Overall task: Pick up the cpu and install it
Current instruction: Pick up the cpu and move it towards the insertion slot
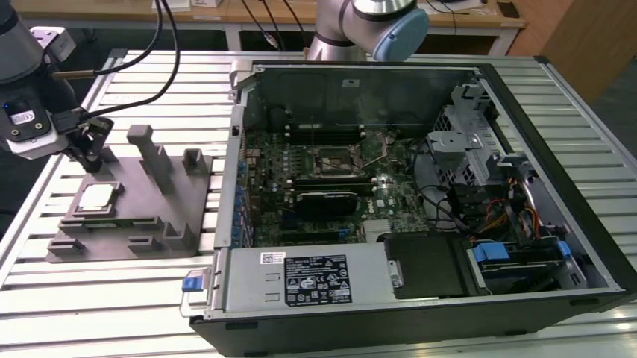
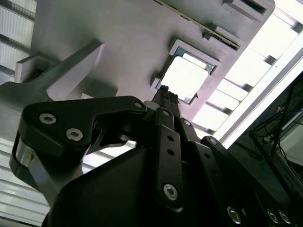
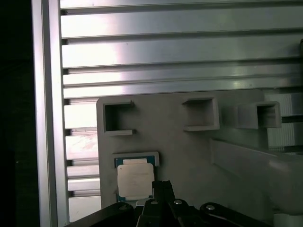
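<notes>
My gripper [image 1: 92,165] hangs just above the grey fixture [image 1: 134,205] with its fingers [image 2: 166,97] drawn together as far as I can make out, and nothing held between them. In both wrist views the tips sit close over one edge of the cpu [image 3: 135,179], and I can't say for certain whether they touch it. In the exterior view the cpu [image 1: 97,198] lies at about 6 o'clock from the gripper, flat in a shallow square pocket of the fixture with its pale metal lid facing up. In the first wrist view a thin blue-green rim of board shows around the lid. I'd judge it very light and fully rigid, so weight is no worry, but the lid looks smooth and likely slick, and the underside contacts would be easy to damage if it scraped or dropped. The safe hold, to my mind, is across two opposite edges of the board, kept level, never on the faces. The pocket walls sit tight around it, so finger room looks scarce. The fixture rests on the slatted aluminium worktop [image 1: 119,298]. At 3 o'clock from it lies the open computer case [image 1: 518,97], with the motherboard socket [image 1: 333,159] near the middle
</notes>
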Robot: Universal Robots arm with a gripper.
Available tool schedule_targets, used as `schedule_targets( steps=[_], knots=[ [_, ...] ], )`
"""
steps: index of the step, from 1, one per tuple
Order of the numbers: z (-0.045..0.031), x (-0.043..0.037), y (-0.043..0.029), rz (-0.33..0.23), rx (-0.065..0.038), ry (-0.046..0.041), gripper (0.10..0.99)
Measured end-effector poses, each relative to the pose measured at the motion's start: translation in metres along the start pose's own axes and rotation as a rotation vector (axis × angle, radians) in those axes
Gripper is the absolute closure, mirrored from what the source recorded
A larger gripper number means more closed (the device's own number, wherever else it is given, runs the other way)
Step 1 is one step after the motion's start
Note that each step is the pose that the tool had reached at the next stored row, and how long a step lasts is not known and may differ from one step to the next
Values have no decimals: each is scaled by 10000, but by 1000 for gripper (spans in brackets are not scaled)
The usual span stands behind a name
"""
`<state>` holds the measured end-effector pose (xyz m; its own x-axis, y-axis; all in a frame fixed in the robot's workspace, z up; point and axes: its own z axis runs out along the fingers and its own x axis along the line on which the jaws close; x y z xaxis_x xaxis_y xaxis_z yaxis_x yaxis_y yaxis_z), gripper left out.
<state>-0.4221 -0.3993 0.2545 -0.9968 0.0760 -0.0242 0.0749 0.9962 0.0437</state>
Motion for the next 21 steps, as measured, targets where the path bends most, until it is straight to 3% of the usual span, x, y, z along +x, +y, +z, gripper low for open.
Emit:
schedule_targets(
  steps=[21],
  knots=[
    [161, 50, -17, 1, 0, -1, 980]
  ],
)
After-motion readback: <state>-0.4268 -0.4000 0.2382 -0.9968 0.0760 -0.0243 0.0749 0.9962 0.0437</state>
